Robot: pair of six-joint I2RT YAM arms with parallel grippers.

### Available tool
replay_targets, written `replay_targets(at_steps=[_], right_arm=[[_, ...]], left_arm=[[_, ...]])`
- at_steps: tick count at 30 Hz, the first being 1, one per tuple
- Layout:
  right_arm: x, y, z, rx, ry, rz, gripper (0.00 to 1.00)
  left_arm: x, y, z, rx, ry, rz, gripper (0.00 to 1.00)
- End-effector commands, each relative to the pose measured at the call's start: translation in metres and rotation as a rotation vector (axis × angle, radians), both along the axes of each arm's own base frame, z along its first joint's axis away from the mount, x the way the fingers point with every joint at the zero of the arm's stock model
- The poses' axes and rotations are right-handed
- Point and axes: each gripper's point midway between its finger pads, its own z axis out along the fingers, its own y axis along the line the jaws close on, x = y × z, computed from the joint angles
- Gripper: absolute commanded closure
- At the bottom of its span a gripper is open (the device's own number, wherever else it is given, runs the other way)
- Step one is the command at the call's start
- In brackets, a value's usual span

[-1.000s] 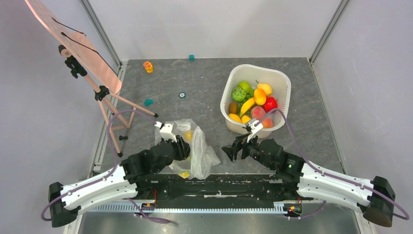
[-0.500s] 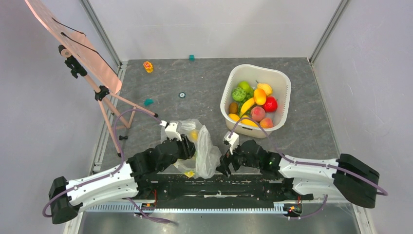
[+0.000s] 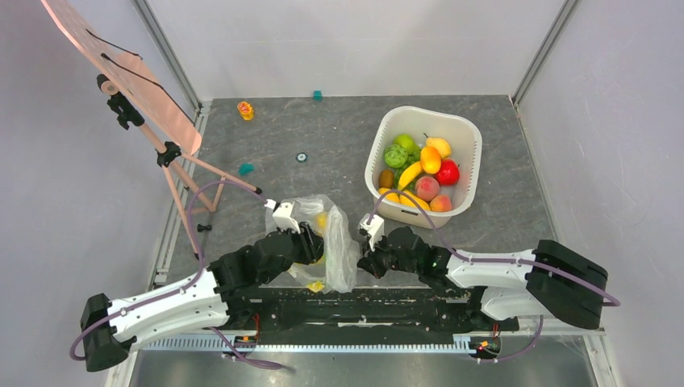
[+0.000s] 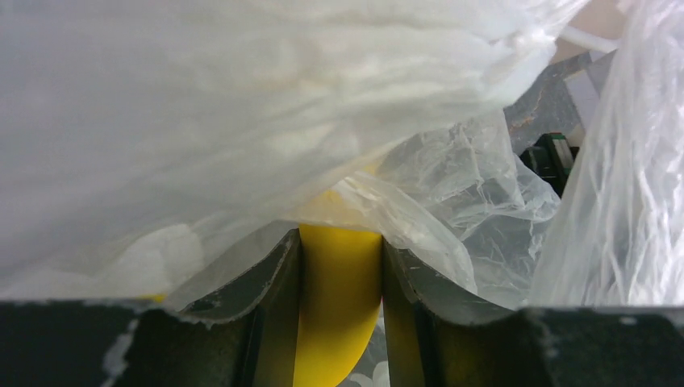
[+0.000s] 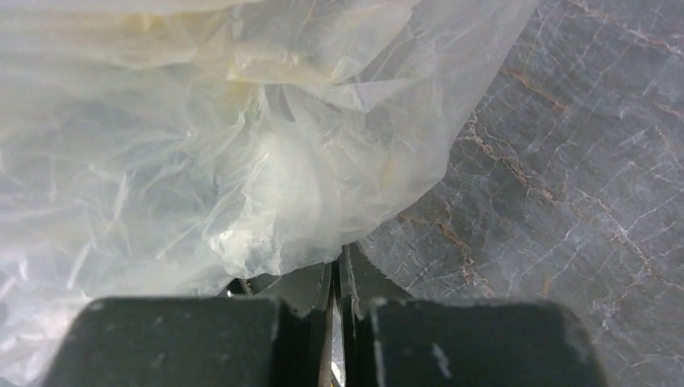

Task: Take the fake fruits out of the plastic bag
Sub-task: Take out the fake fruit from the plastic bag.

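**Banana clamped, bag pinched: film may come along**

Top view: the flower-print plastic bag (image 3: 335,242) lies crumpled at the 6 o'clock edge of the table (image 3: 339,133), with the left gripper (image 3: 314,246) at its 9 o'clock and the right gripper (image 3: 361,264) at its 3 o'clock. A white basin (image 3: 474,153) of other fake fruits (image 3: 427,189) sits toward 2 o'clock.

Left wrist: the jaws are clamped on a yellow toy banana (image 4: 339,322) that reaches under the film.

Right wrist: the jaws are together, apparently nipping a fold at the bag's edge.

Film trapped with the banana would drag the bag along, and the thin pinch could slip or tear.
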Motion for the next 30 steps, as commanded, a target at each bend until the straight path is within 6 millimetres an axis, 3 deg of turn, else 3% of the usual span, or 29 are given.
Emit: replay_targets(at_steps=[1, 10, 18, 30], right_arm=[[0.012, 0.006, 0.005, -0.003, -0.012, -0.051, 1.00], [0.023, -0.008, -0.017, -0.095, 0.003, -0.146, 1.00], [0.027, -0.010, -0.024, -0.136, 0.010, -0.174, 1.00], [0.034, -0.028, -0.042, -0.220, 0.014, -0.262, 1.00]], left_arm=[[0.004, -0.005, 0.036, -0.109, -0.027, 0.021, 0.98], [0.000, 0.008, 0.109, -0.172, -0.124, 0.010, 0.98], [-0.011, 0.022, 0.174, -0.254, -0.199, -0.021, 0.96], [-0.025, 0.045, 0.224, -0.358, -0.253, -0.025, 0.95]])
